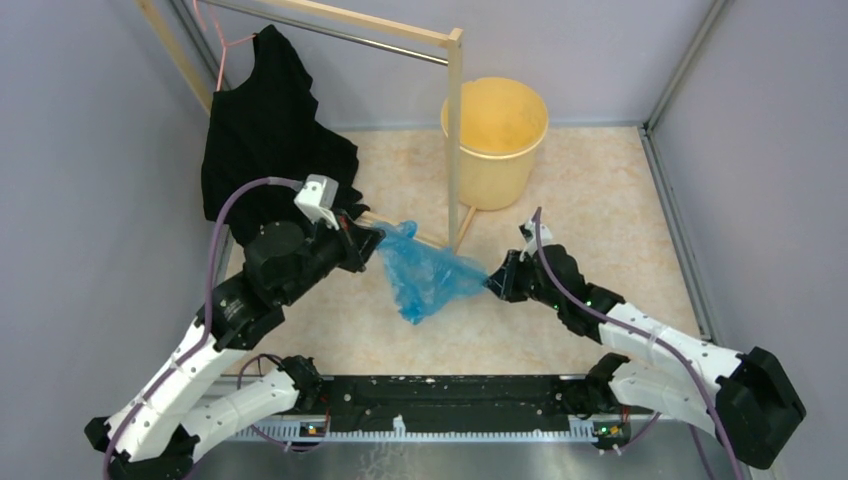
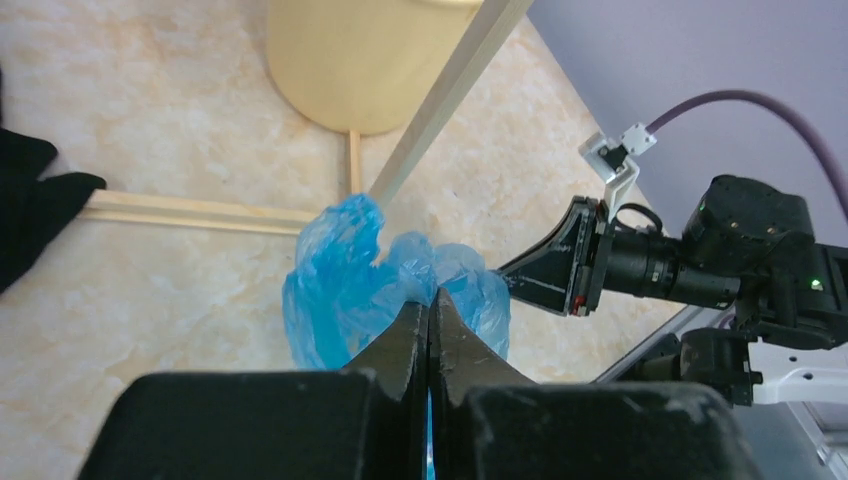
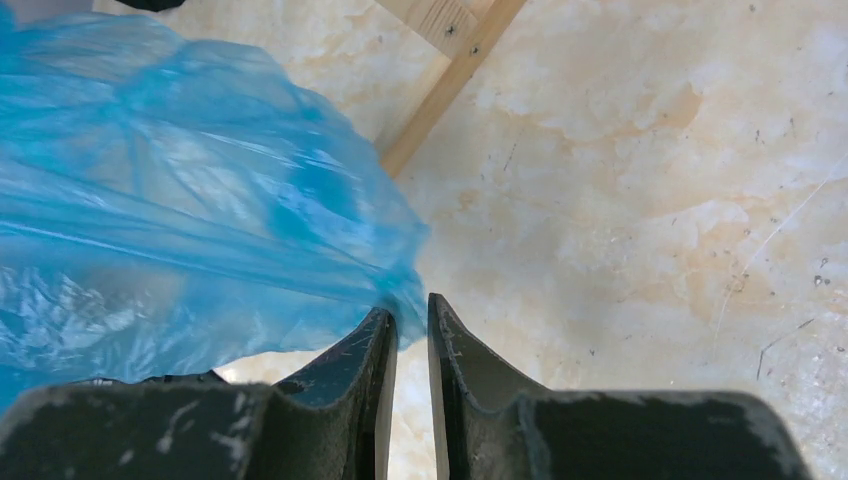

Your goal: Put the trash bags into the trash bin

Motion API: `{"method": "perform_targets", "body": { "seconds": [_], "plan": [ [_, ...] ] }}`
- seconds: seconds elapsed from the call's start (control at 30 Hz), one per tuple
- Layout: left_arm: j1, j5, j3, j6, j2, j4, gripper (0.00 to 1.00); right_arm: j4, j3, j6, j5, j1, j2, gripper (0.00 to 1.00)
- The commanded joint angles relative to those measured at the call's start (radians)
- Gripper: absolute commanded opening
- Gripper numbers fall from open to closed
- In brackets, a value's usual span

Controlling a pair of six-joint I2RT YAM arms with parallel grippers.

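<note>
A crumpled blue trash bag [image 1: 425,275] hangs between my two grippers in front of the wooden rack. My left gripper [image 1: 378,243] is shut on the bag's left end. In the left wrist view its jaws [image 2: 431,300] are pressed together with blue film [image 2: 345,270] between them. My right gripper [image 1: 492,280] is at the bag's right corner. In the right wrist view its jaws [image 3: 410,312] stand a narrow gap apart, with the bag's corner [image 3: 180,200] lying at the tips. The pale yellow-orange trash bin [image 1: 495,130] stands upright at the back, behind the rack post. Its lower wall shows in the left wrist view [image 2: 360,60].
The wooden rack [image 1: 455,130] has a metal rail and floor bars [image 2: 190,212], and its post stands just in front of the bin. A black garment [image 1: 270,130] hangs from it at the left. Grey walls close in both sides.
</note>
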Motion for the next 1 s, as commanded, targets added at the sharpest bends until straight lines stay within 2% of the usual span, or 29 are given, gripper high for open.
{"method": "perform_targets", "body": {
  "seconds": [0.0,0.07,0.17,0.27,0.33,0.4,0.57,0.67,0.77,0.87,0.97],
  "plan": [
    [0.000,-0.035,0.057,0.046,-0.013,0.005,0.00,0.065,0.027,0.001,-0.061,-0.002,0.042,0.18],
    [0.000,0.022,0.070,0.046,0.009,0.035,0.00,0.144,0.037,0.024,-0.148,-0.002,0.092,0.22],
    [0.000,0.084,0.087,0.040,0.052,0.063,0.00,0.109,0.091,0.010,-0.199,-0.003,0.155,0.31],
    [0.000,0.146,0.075,0.028,0.086,0.097,0.00,0.008,0.134,-0.033,-0.215,0.000,0.151,0.51],
    [0.000,0.172,0.052,0.020,0.107,0.128,0.00,-0.068,0.149,-0.051,-0.188,0.017,0.118,0.63],
    [0.000,0.191,0.021,0.014,0.129,0.156,0.00,-0.110,0.156,-0.035,-0.136,0.053,0.065,0.69],
    [0.000,0.225,0.006,0.011,0.187,0.195,0.00,-0.051,0.164,-0.025,-0.070,0.189,-0.071,0.85],
    [0.000,0.236,0.009,0.015,0.201,0.194,0.00,0.059,0.178,-0.032,-0.102,0.239,-0.069,0.86],
    [0.000,0.234,0.008,0.015,0.201,0.187,0.00,0.201,0.190,-0.023,-0.127,0.285,0.000,0.85],
    [0.000,0.234,0.001,0.001,0.194,0.183,0.00,0.263,0.254,-0.038,-0.161,0.316,0.098,0.77],
    [0.000,0.240,-0.005,-0.008,0.183,0.186,0.00,0.262,0.313,-0.061,-0.127,0.332,0.158,0.72]
  ]
}}
